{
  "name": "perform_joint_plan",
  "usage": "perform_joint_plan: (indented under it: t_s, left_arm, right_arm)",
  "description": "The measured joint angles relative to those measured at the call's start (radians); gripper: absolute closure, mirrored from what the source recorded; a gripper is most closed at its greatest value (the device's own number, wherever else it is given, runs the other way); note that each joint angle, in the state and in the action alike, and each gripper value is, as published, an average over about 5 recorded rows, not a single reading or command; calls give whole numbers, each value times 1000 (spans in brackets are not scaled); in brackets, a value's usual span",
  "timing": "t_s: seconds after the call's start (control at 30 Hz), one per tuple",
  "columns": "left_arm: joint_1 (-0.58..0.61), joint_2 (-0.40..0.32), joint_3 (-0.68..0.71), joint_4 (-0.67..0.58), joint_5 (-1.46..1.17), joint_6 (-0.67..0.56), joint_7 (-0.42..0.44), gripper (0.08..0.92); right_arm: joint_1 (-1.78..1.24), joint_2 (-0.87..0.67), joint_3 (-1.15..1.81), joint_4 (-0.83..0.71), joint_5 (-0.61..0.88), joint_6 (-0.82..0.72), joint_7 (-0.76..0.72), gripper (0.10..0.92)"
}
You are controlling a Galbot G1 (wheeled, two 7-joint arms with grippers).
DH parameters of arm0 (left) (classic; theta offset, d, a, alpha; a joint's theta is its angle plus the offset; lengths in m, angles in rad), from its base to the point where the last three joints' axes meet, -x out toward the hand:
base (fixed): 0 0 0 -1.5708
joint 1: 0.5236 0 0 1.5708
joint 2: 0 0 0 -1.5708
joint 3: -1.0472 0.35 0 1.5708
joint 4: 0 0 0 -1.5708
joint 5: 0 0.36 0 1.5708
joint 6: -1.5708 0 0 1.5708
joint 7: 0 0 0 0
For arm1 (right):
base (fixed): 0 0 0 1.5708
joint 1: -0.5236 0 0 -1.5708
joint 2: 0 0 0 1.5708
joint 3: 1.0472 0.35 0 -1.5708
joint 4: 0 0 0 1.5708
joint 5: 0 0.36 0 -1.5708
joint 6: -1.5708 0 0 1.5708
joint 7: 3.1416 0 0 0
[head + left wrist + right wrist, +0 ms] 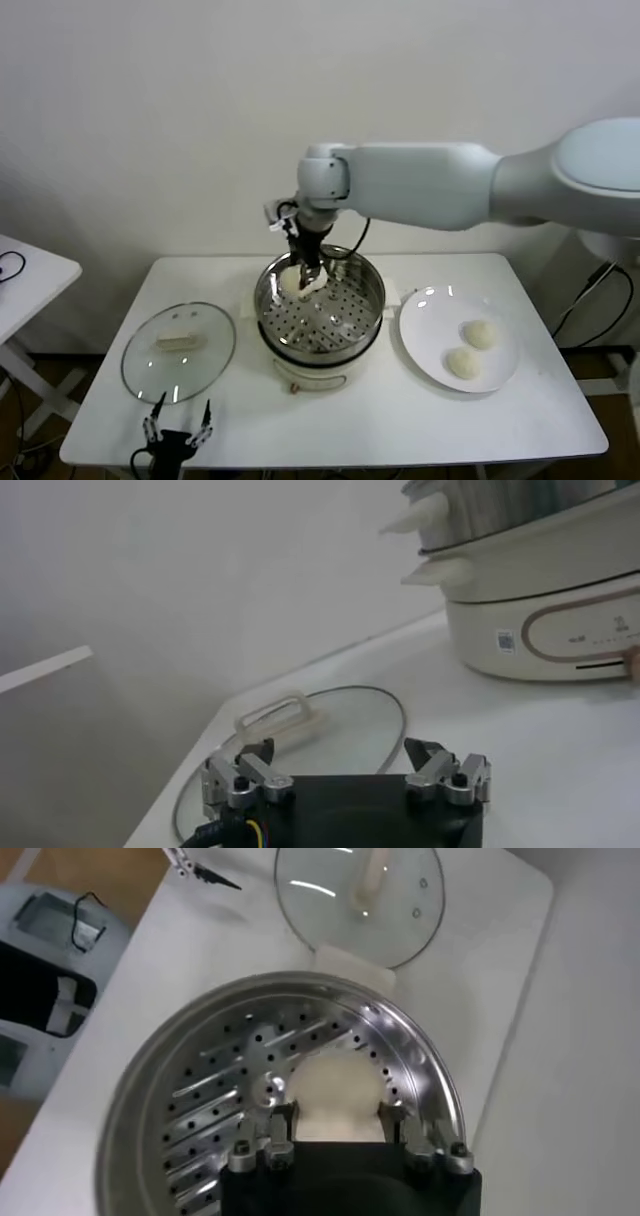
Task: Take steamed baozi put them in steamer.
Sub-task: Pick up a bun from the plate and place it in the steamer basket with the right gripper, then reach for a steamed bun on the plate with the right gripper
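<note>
Two steamed baozi (472, 348) lie on the white plate (420, 345), well off to the right of my right gripper (309, 277) and apart from it. My right gripper is inside the steamer (365, 300), over the far-left part of its perforated tray (215, 1093), with its fingers (280, 1120) closed against the sides of a third bao (338, 1094). I cannot tell whether that bao touches the tray. My left gripper (176, 431) waits at the near table edge (330, 440), jaws spread wide and holding nothing, with the glass lid (180, 350) just beyond it on the table.
</note>
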Motion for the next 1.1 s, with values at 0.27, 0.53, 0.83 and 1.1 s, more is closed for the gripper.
perform_joint_plan:
  t_s: [0.27, 0.53, 0.83, 1.1]
  left_arm:
    - [-4, 0, 0, 7, 3, -1, 0, 177]
    - [-8, 0, 0, 9, 5, -1, 1, 177]
    - [-6, -1, 1, 7, 16, -2, 2, 177]
    - [1, -2, 0, -2, 21, -2, 2, 177]
  right_arm:
    - [-79, 55, 7, -61, -47, 5, 1, 453]
    - [-109, 79, 10, -93, -74, 4, 2, 415]
    - [-101, 50, 28, -76, -58, 16, 7, 214]
    - [12, -65, -32, 13, 3, 66, -49, 203]
